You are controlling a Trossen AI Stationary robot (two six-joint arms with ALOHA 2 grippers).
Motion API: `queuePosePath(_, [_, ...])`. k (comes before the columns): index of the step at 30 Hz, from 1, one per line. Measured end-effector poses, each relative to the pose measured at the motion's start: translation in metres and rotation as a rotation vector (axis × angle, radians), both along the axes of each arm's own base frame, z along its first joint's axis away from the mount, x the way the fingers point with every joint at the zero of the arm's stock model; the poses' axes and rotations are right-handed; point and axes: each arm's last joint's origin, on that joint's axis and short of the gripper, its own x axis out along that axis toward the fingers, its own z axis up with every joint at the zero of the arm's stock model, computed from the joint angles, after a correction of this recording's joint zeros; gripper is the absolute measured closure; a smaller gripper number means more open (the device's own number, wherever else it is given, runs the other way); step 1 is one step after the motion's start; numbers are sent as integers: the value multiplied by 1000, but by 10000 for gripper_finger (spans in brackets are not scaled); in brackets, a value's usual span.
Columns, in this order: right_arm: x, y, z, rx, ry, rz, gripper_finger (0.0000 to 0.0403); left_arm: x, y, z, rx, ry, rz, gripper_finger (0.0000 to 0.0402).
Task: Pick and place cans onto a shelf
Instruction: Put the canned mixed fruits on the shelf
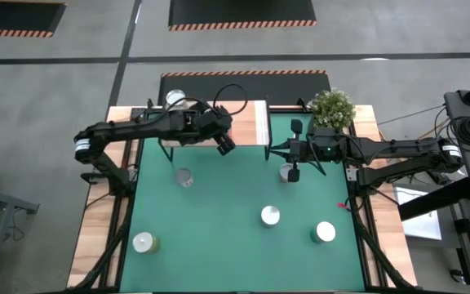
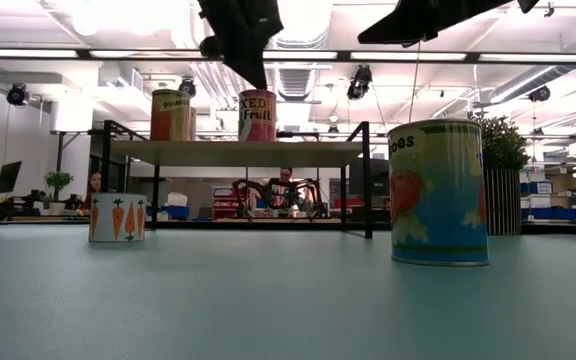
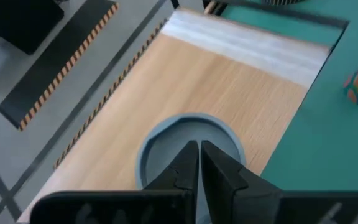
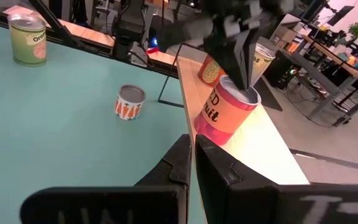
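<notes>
The light wooden shelf (image 1: pixel 245 122) stands at the table's far side. Three cans stand on it: a red "Fruit" can (image 4: pixel 225 109) and a yellow and an orange can (image 2: pixel 171 114) to its left. My left gripper (image 3: pixel 199 158) is shut and points down at the red can's grey top (image 3: pixel 166 137). My right gripper (image 4: pixel 192 155) is shut and empty, raised over the green mat right of the shelf, beside a can (image 1: pixel 286 172). More cans stand on the mat: a carrot can (image 1: pixel 184 177), one (image 1: pixel 270 216), one (image 1: pixel 325 232), one (image 1: pixel 145 242). My left gripper's shut fingertips (image 4: pixel 243 81) come from above, pointing down, at the red can's top near its rim (image 4: pixel 248 94). I cannot tell whether they touch it or stand just above it. The can stands upright on the shelf.
A potted green plant (image 1: pixel 331 106) stands at the table's far right corner. The shelf's thin black legs (image 2: pixel 368 180) stand on the mat. A large tomato can (image 2: pixel 438 190) stands close to the low camera. People sit in the room behind the table.
</notes>
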Motion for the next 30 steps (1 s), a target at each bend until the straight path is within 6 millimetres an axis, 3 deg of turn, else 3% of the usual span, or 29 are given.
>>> queuePosePath(6, [0, 0, 0, 1, 0, 0, 390, 8, 3, -14, -4, 35, 7, 401])
queuePosePath(13, [0, 0, 0, 1, 0, 0, 390, 5, 13, -15, 54, 59, 79, 401])
queuePosePath(30, [0, 0, 0, -1, 1, 0, 390, -17, 76, -18, 91, 72, 292, 402])
